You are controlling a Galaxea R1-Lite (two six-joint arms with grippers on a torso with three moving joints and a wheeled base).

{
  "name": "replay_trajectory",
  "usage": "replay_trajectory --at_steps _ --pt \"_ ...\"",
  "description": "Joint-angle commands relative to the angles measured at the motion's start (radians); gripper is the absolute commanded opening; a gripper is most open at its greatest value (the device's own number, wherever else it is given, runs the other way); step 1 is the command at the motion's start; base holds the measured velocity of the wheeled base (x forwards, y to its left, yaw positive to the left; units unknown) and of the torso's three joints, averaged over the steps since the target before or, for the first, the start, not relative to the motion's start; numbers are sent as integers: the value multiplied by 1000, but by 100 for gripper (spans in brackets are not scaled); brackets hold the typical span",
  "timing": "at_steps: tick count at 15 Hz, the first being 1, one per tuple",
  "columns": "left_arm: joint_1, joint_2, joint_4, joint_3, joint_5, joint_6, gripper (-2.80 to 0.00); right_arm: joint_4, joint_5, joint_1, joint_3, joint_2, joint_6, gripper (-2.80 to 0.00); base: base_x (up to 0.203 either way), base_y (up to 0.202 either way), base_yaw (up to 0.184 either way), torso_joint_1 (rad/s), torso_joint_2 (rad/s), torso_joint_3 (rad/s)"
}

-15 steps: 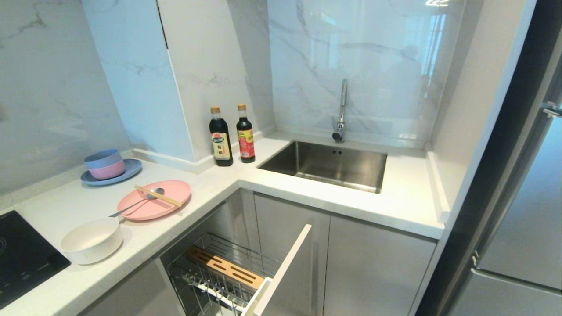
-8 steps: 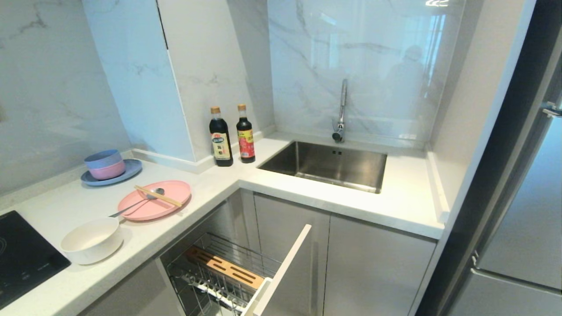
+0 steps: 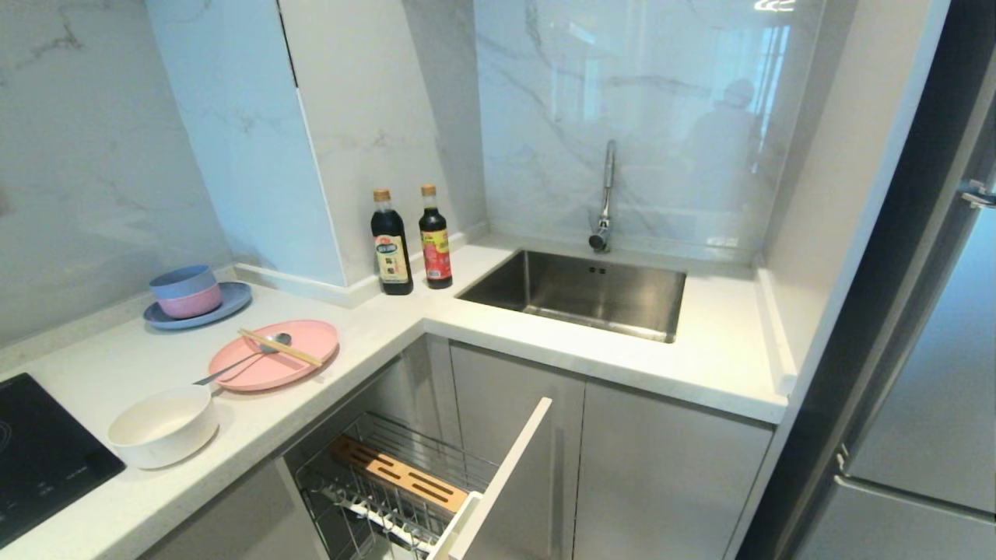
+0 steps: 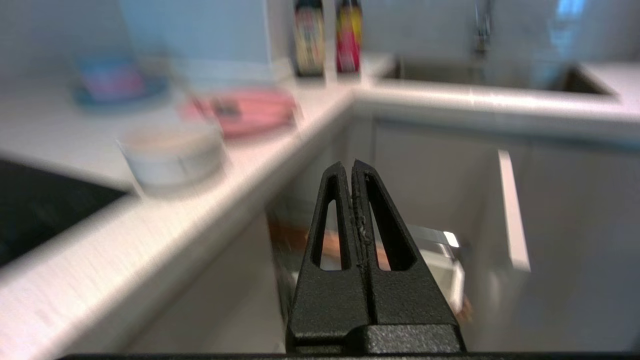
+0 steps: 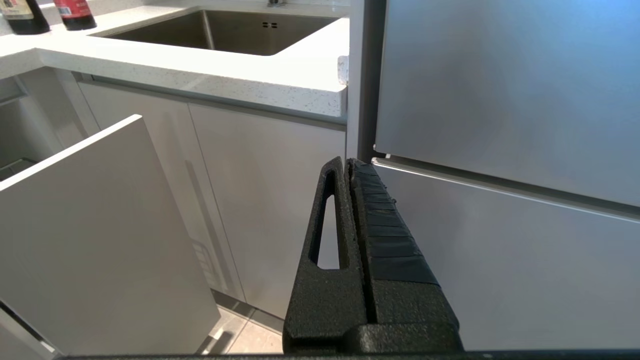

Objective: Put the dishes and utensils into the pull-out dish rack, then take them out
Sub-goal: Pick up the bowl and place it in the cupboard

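Observation:
A cream-white bowl (image 3: pixel 162 425) stands near the counter's front edge, with the pink plate (image 3: pixel 274 354) just behind it. The chopsticks (image 3: pixel 280 347) and the grey spoon (image 3: pixel 241 362) lie across the plate. Below the counter the pull-out dish rack (image 3: pixel 389 476) is drawn out, its tan wooden strip (image 3: pixel 398 471) showing and its pale front (image 3: pixel 510 474) standing forward. Neither arm shows in the head view. My left gripper (image 4: pixel 351 165) is shut and empty, low in front of the rack, with the bowl (image 4: pixel 172 156) and plate (image 4: pixel 245 109) beyond it. My right gripper (image 5: pixel 348 161) is shut and empty, facing the cabinet doors.
A blue plate with stacked blue and pink bowls (image 3: pixel 193 295) sits at the back left. Two dark sauce bottles (image 3: pixel 412 243) stand by the corner pillar, beside the steel sink (image 3: pixel 580 292) and tap (image 3: pixel 605 194). A black hob (image 3: pixel 39 459) fills the left edge, a fridge (image 3: pixel 926 373) the right.
Nothing on the counter or in the rack has moved in the head view, and no arm has come into it.

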Motion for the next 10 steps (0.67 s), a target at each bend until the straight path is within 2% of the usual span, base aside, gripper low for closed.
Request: replay_trajectory --at_steps 1,4,7,10 --pt "-1 2 94 2 -10 -44 -280 0 0 1 2 0 0 -280 0 0 0 0 0 0" --pt "-7 1 97 1 -29 -34 -280 0 0 1 2 0 0 -280 0 0 0 0 0 0" --pt "-7 1 94 1 -5 -108 -280 0 0 1 2 0 0 -280 0 0 0 0 0 0" --pt "-7 1 92 1 6 -120 -280 0 0 1 2 0 0 -280 0 0 0 0 0 0"
